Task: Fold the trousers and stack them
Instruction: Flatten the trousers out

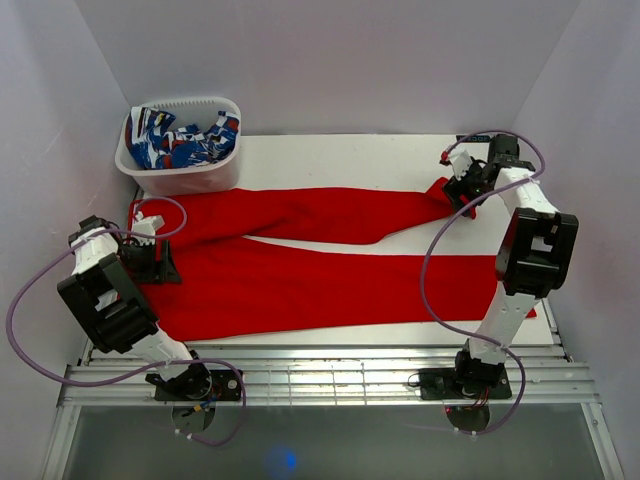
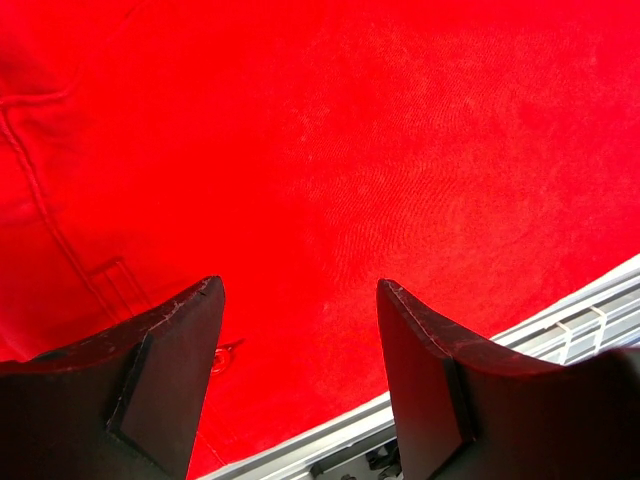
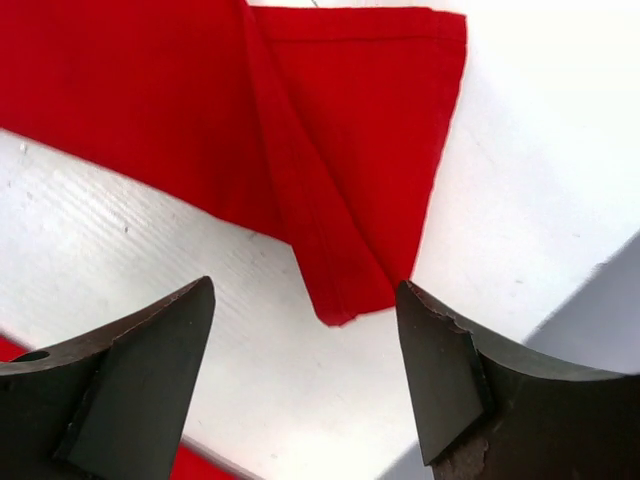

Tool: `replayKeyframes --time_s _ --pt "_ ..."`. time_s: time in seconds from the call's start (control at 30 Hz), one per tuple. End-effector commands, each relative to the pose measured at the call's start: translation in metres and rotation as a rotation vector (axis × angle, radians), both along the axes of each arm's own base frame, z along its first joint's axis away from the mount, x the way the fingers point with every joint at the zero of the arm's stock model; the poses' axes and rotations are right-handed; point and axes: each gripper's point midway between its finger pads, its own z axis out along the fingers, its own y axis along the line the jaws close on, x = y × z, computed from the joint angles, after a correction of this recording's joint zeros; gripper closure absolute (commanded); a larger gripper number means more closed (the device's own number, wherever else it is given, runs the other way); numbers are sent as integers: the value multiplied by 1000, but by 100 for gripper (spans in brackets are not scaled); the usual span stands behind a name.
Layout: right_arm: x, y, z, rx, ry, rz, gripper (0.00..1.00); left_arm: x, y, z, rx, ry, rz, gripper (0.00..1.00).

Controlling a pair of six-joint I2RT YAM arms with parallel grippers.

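Observation:
The red trousers (image 1: pixel 300 270) lie spread flat across the white table, waist at the left, two legs running right. The far leg ends in a folded hem (image 3: pixel 350 270) at the back right. My left gripper (image 1: pixel 148 232) is open over the waist part of the trousers (image 2: pixel 330 160), holding nothing. My right gripper (image 1: pixel 460 185) is open just above the far leg's hem, jaws apart and empty, the hem corner lying between them in the right wrist view.
A white basket (image 1: pixel 180 170) with a blue-white-red patterned cloth (image 1: pixel 185 135) stands at the back left. Grey walls close in on three sides. A metal rail (image 1: pixel 320 375) runs along the near table edge, also in the left wrist view (image 2: pixel 560 325).

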Motion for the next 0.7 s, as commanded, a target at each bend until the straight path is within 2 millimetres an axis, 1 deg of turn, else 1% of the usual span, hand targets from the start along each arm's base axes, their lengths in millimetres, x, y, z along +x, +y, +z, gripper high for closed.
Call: replayKeyframes --time_s 0.0,0.03,0.07,0.1,0.13,0.2,0.23,0.4,0.43,0.5,0.53,0.57,0.6,0.63,0.67 --pt "-7 -1 21 -54 -82 112 22 5 -5 5 -20 -38 -4 27" --pt "-9 -6 18 -86 -78 114 22 5 -6 5 -22 -39 -5 27" --pt "-4 -11 17 -121 -106 123 22 6 -5 5 -24 -36 0 27" --pt "-7 -14 8 -143 -97 120 22 7 -5 6 -24 -37 1 27" --pt "-6 -22 2 -181 -89 105 23 7 -5 6 -27 -35 4 27" --pt "2 -33 -2 -231 -94 93 25 8 -4 6 -27 -33 9 27" --pt "4 -35 -12 -237 -77 89 27 8 -4 7 -28 -32 10 27" --pt "22 -47 -25 -288 -82 66 35 12 3 11 -1 -33 16 27" --pt "26 -49 -24 -299 -96 63 43 12 4 11 2 -33 16 28" --pt "30 -55 -20 -330 -113 51 52 13 4 12 6 -34 19 28" --pt "35 -58 -13 -348 -140 46 62 13 4 12 7 -35 19 28" --pt "34 -60 -12 -360 -143 47 68 13 4 12 6 -36 19 28" --pt "33 -63 -4 -384 -158 43 83 13 4 12 5 -37 18 28" --pt "34 -65 3 -408 -181 50 89 13 3 12 -2 -38 20 28" --pt "29 -66 2 -418 -175 57 92 14 3 12 -4 -41 19 28"
